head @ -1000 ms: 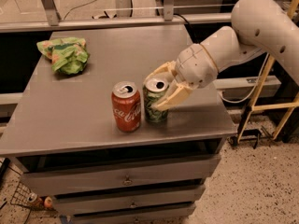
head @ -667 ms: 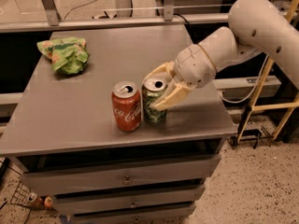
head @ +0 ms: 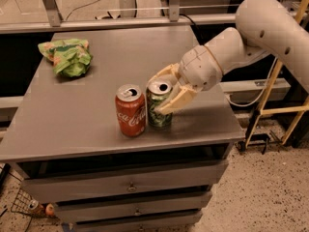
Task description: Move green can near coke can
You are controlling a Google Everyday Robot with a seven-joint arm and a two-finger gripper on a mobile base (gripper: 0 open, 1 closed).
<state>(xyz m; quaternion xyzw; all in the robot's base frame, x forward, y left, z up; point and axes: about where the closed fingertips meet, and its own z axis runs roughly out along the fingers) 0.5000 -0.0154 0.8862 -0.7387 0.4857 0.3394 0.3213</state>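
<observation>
The grey tabletop [head: 72, 124] carries everything, and both cans stand near its front edge, well inside the rim. The white arm [head: 270, 28] reaches in from the right, bent down toward the cans, which puts its wrist just beside the green can without crossing the coke can. The crumpled bag [head: 67, 57] lies at the far left corner, well apart and out of the way.

The coke can [head: 130, 112] stands upright. The green can [head: 155, 115] stands upright just to its right, the two sides touching or nearly so, and its base appears to rest on the tabletop. By that, the placing looks done and only finishing letting go seems left.

The claw [head: 163, 91] straddles the green can's upper half, one finger behind the rim and one across the front. It is opening around that can, touching nothing else that I can see.
</observation>
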